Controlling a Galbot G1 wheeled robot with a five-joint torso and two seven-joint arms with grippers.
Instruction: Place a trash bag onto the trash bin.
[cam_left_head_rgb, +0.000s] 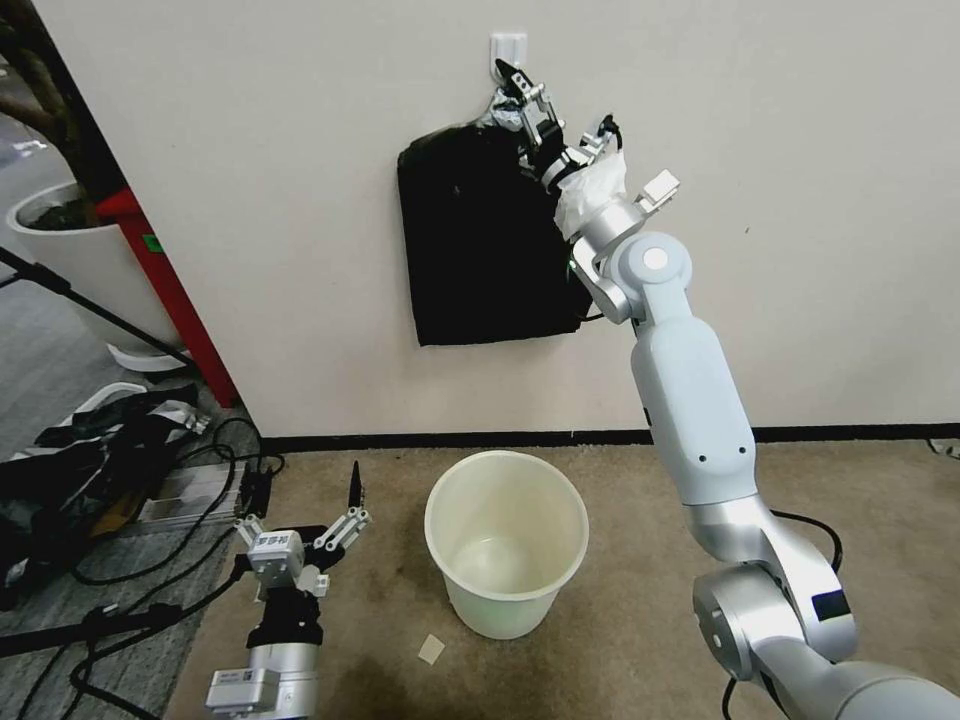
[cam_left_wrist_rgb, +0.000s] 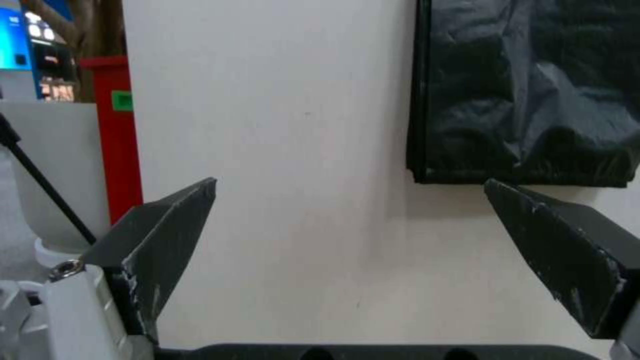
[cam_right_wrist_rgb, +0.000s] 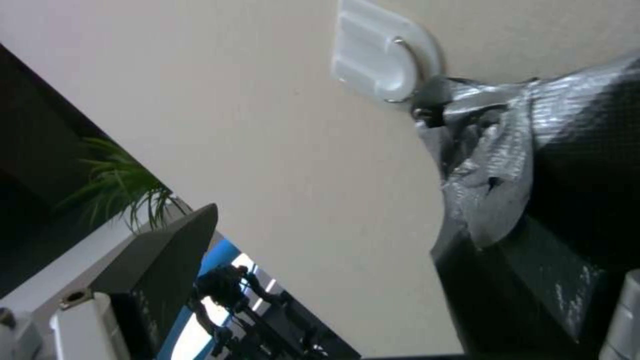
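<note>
The trash bin (cam_left_head_rgb: 500, 602), a cream-white round bucket, stands upright and empty on the carpet in front of the wall. Above it a flat black pack (cam_left_head_rgb: 480, 240) with a silver-taped tip (cam_right_wrist_rgb: 487, 150) hangs from a white wall hook (cam_right_wrist_rgb: 380, 65). The trash bag is this pack. My right gripper (cam_left_head_rgb: 522, 100) is raised to the pack's taped top just below the hook, open, with one finger (cam_right_wrist_rgb: 167, 250) off to the side and the other against the pack. Low down, left of the bin, my left gripper (cam_left_head_rgb: 300, 520) points at the wall, open and empty (cam_left_wrist_rgb: 350, 182).
A white planter (cam_left_head_rgb: 60, 250) and a red post (cam_left_head_rgb: 170, 290) stand at the left. A black-and-white heap with cables (cam_left_head_rgb: 90, 450) covers the floor beside my left arm. A small paper scrap (cam_left_head_rgb: 432, 650) lies near the bin. Carpet to the bin's right is bare.
</note>
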